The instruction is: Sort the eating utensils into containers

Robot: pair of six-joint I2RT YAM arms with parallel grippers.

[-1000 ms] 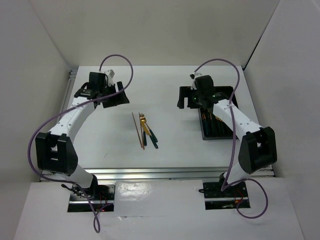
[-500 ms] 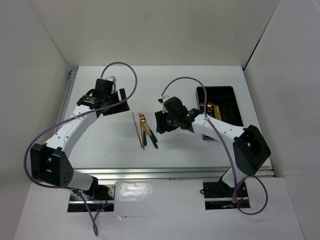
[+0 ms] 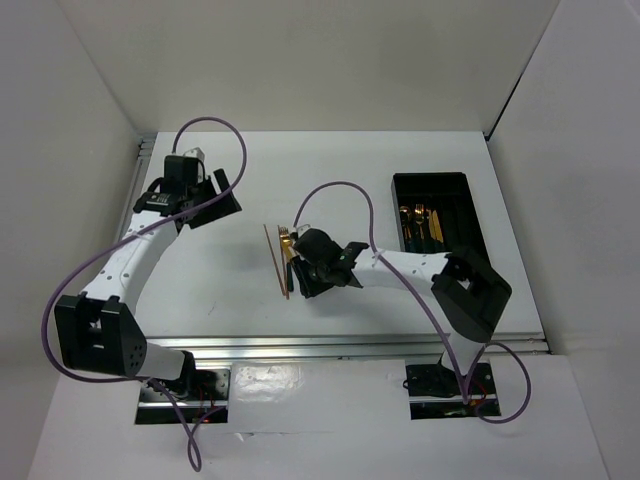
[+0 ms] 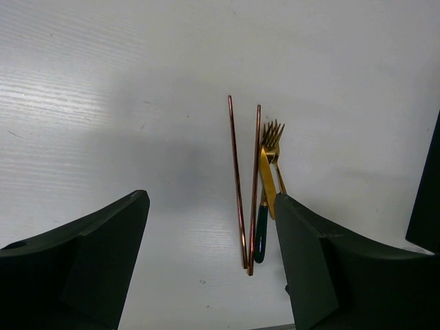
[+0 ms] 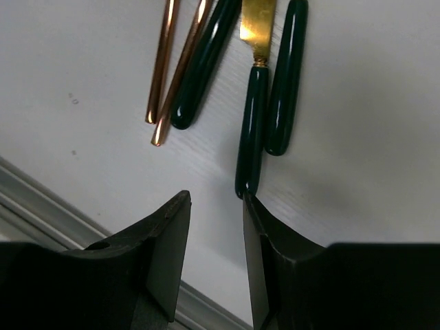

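Observation:
Loose eating utensils lie mid-table: two brown chopsticks (image 3: pixel 274 258) (image 4: pixel 238 185) side by side, with a gold fork (image 4: pixel 272 133) and a gold blade (image 4: pixel 266 180) on dark teal handles just to their right. My right gripper (image 3: pixel 301 279) (image 5: pixel 214 203) hangs low over the handle ends, open with a narrow gap and nothing between its fingers. Its right finger (image 5: pixel 256 234) sits at the tip of the middle teal handle (image 5: pixel 251 134). My left gripper (image 3: pixel 192 190) (image 4: pixel 210 198) is open wide, above and away to the far left. The black tray (image 3: pixel 470 215) holds gold utensils (image 3: pixel 420 224).
A metal rail (image 3: pixel 350 345) runs along the table's near edge, close under my right gripper (image 5: pixel 41 196). White walls enclose the table on three sides. The right arm's purple cable (image 3: pixel 340 190) loops over the middle of the table.
My right arm has swung left from the tray to the loose utensils and dropped low, its jaws narrowing. My left arm has drawn back towards the far left.

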